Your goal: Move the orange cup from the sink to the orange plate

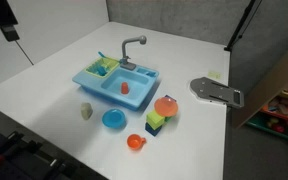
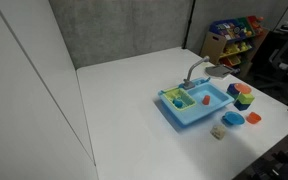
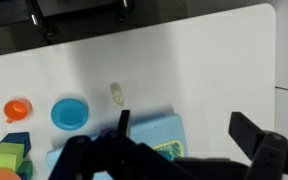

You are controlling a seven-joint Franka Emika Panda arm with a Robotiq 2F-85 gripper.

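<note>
The tiny orange cup (image 1: 124,87) stands in the basin of the light blue sink (image 1: 97,80), which also shows in the other exterior view (image 2: 184,112). The pale orange plate (image 1: 166,105) lies on top of coloured blocks beside the sink. In the wrist view my gripper (image 3: 184,130) is open and empty, high above the sink's end (image 3: 156,128). The cup is hidden there. A dark part at the top left of an exterior view (image 1: 8,24) looks like my gripper, far from the sink.
A blue plate (image 1: 114,119), a bright orange dish (image 1: 135,142) and a small beige piece (image 1: 86,112) lie in front of the sink. A grey flat object (image 1: 216,91) lies near the table's edge. In the wrist view the blue plate (image 3: 70,113) and orange dish (image 3: 18,109) show at left.
</note>
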